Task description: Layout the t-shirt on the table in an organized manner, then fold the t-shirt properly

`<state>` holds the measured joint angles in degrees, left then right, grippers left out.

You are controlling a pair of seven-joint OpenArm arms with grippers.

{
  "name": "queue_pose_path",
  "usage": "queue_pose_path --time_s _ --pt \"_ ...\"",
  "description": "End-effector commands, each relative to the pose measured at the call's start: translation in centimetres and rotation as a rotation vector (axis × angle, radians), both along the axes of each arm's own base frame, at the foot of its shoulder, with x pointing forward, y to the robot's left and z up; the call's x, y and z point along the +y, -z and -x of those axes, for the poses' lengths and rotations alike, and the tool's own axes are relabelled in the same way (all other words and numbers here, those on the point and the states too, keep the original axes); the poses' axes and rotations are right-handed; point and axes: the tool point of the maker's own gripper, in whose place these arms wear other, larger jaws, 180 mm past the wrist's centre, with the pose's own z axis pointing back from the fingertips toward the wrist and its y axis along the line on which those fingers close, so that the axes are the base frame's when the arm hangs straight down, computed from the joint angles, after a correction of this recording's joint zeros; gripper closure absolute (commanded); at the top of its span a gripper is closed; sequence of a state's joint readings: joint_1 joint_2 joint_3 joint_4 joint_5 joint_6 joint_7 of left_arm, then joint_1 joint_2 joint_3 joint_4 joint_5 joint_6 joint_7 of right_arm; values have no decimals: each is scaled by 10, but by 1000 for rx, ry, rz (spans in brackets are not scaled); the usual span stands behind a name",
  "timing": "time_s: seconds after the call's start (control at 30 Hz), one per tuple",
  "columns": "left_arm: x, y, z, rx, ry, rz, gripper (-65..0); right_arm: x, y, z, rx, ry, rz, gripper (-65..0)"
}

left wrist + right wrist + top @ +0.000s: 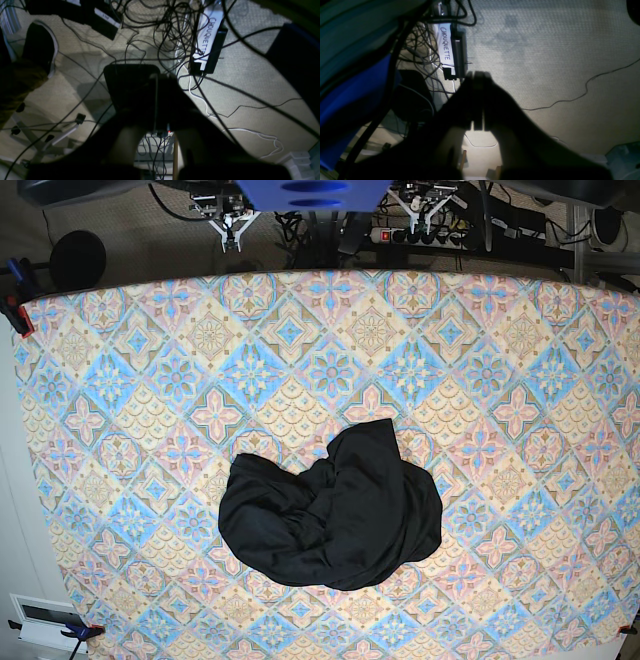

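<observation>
While both hands, left hand (pixel 156 100) and right hand (pixel 478 100), hung closed and empty off the worktop (pixel 120 380), the crumpled t-shirt (pixel 335 510) needed spreading from its edges first.

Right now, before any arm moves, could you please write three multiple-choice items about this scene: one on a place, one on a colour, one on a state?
1. Where does the crumpled black fabric t-shirt lie on the table with the pastel diamond-pattern cloth?
A. a far corner
B. the near middle
C. hanging off an edge

2. What colour is the t-shirt?
A. plain black
B. white
C. striped red

3. In what state is the t-shirt?
A. spread flat
B. folded neatly
C. bunched in a heap

Answers: 1 B, the base view shows it near the middle, toward the near edge. 2 A, it is solid black with no print. 3 C, its fabric is piled and creased, with no sleeves laid out.
</observation>
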<state>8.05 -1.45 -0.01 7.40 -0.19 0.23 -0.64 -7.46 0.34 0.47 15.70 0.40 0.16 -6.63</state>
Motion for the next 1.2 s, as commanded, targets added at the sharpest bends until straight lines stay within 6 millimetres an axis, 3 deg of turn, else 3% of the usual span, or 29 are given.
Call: queue_pose_path --time_s 0.0,0.8,0.9,0.97,1.03,1.1,1.17 --pt "2 0 2 2 4 -6 -2 -4 0 2 3 -2 7 0" --pt "2 0 4 4 9 -5 -2 -4 0 4 12 -2 7 0" --pt "2 -1 5 5 10 -5 -2 -4 0 11 52 -5 7 0" --pt "3 -2 17 22 11 -6 -2 -4 0 12 60 -5 7 0" --pt "15 -4 22 10 17 -23 -2 -5 0 14 61 -5 9 0" --pt "18 -7 26 -11 20 -27 -2 -5 -2 36 90 -5 9 0" --pt "21 -11 34 -25 26 -30 -2 -6 -5 42 75 -9 11 0"
